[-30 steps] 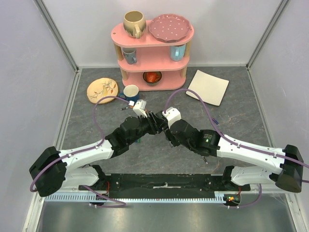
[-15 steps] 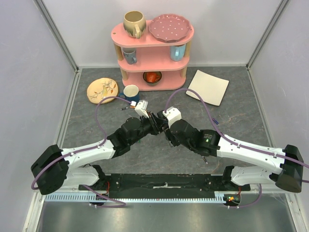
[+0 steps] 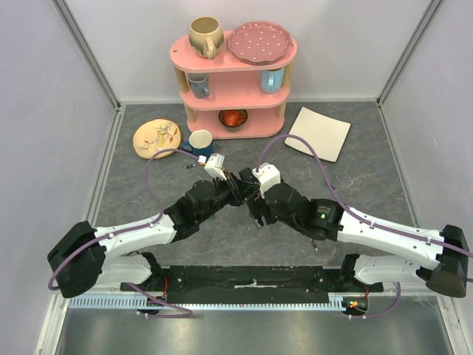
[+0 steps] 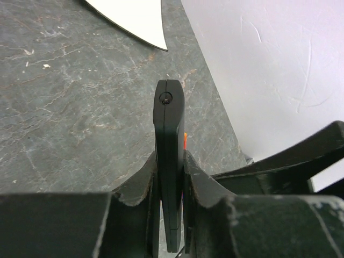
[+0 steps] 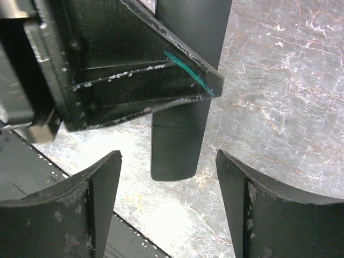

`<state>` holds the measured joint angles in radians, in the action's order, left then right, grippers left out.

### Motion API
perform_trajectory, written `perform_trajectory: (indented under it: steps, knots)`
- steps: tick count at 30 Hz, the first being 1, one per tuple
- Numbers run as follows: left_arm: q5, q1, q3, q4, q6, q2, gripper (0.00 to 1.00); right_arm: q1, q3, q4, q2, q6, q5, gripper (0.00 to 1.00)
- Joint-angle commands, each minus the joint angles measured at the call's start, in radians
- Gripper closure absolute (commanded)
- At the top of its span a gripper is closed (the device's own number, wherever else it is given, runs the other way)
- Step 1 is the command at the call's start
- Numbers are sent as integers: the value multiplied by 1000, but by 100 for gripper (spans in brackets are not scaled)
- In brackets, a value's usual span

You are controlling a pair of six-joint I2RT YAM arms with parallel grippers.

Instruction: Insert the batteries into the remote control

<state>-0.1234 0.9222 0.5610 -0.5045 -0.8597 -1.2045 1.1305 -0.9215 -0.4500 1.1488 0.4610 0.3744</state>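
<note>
Clamping the remote control (image 4: 169,118) by its flat faces, the left gripper (image 4: 170,164) holds it edge-on above the table's (image 3: 355,192) middle: slim, matte black, a small round lens in its rounded end. The right gripper (image 5: 167,158) stands open, its fingers either side of one end.

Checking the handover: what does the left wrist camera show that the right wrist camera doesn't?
Left wrist only: an orange fleck beside the remote, the corner of a white plate, the wall. Right wrist only: the right gripper open, its fingers either side of the remote's end, not touching. Both: the remote in the left gripper, and the grey table.
</note>
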Motion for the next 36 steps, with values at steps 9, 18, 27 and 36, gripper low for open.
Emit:
perform_trajectory:
  steps: [9,18,27,36]
  knots:
    - [-79,-72,-96,-141,36,112,98,5,-35,-27,-191,50,67,18]
    - [93,-232,-352,-327,-13,347,98,-3,177,270,-325,205,37,2]
    - [131,-290,-400,-197,-105,537,98,-21,236,436,-290,298,21,3]
    - [146,-298,-472,-354,-98,593,98,-78,257,533,-196,363,-126,2]
